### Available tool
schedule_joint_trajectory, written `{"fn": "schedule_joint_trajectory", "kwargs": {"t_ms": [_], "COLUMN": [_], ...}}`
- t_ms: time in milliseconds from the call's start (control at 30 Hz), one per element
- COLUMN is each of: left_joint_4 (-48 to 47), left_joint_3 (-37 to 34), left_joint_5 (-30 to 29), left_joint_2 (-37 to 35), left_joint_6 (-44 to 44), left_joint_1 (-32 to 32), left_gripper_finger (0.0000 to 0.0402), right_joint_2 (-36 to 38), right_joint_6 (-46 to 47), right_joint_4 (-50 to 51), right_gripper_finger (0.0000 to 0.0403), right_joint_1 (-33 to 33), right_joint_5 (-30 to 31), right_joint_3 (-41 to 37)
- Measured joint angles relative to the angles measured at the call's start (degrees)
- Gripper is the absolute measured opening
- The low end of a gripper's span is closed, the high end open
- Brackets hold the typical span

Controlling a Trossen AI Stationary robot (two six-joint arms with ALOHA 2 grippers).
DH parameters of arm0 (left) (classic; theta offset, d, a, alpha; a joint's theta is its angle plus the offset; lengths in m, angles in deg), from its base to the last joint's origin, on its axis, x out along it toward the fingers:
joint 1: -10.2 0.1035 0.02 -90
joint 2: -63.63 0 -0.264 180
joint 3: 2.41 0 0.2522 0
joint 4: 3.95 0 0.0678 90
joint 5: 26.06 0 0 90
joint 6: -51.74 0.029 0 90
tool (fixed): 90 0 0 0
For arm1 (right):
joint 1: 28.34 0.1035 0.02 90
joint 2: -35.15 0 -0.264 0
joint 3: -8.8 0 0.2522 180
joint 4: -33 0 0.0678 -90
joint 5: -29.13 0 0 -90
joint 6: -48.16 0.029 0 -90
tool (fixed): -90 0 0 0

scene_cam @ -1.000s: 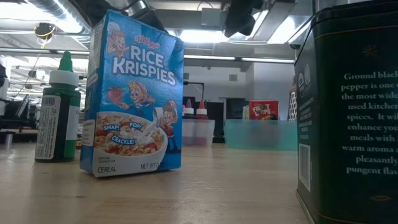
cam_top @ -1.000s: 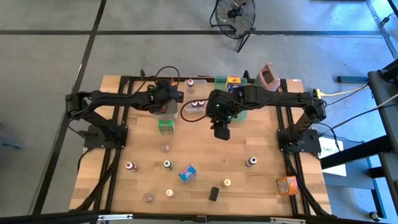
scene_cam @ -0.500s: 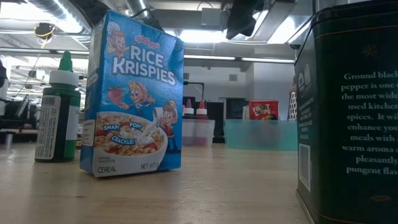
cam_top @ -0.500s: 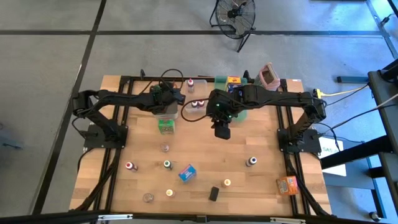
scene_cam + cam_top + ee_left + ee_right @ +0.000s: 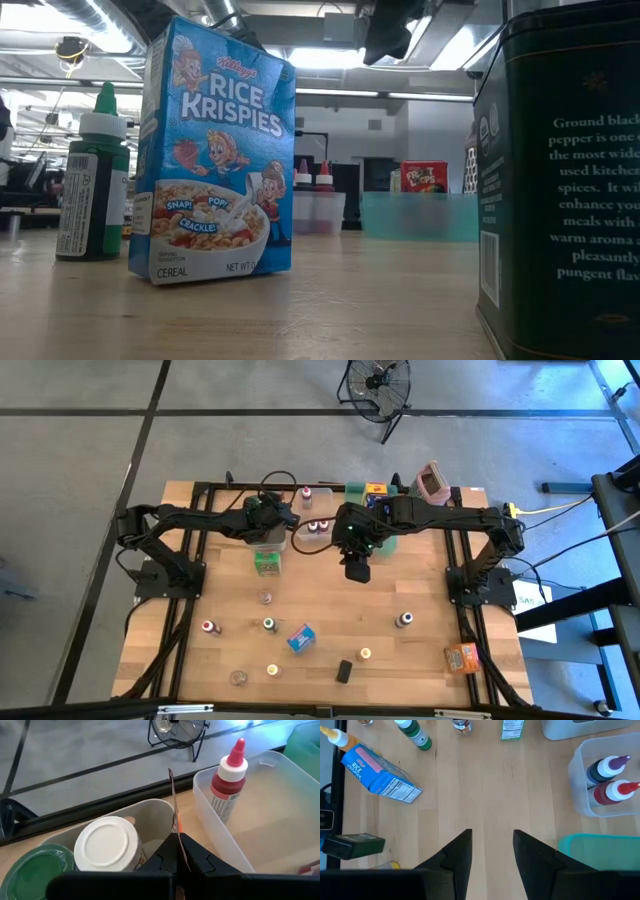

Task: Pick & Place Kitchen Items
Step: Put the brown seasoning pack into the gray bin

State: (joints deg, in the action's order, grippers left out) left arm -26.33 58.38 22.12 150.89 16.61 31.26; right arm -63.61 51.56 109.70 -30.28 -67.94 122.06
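left gripper (image 5: 177,851): over the bin (image 5: 150,815), fingers pressed on a thin card (image 5: 172,800) that stands on edge, long side up | right gripper (image 5: 490,850): over bare table (image 5: 485,785), fingers spread, holding nothing | Rice Krispies box (image 5: 380,772): stands upright
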Motion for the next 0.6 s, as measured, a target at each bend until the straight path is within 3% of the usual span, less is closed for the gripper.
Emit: {"fn": "schedule_joint_trajectory", "kwargs": {"t_ms": [233, 600], "left_joint_4": [0.1, -0.12], "left_joint_3": [0.0, 0.0], "left_joint_5": [3.96, -0.5], "left_joint_2": [0.0, -0.16], "left_joint_6": [3.0, 2.26], "left_joint_1": [0.08, 0.07], "left_gripper_finger": [0.0016, 0.0093], "right_joint_2": [0.0, 0.0], "right_joint_6": [0.0, 0.37], "right_joint_4": [-0.47, -0.78], "right_gripper_finger": [0.0144, 0.0144], "right_joint_1": [0.02, 0.02], "right_joint_5": [0.0, 0.0], "right_joint_3": [0.0, 0.0]}}
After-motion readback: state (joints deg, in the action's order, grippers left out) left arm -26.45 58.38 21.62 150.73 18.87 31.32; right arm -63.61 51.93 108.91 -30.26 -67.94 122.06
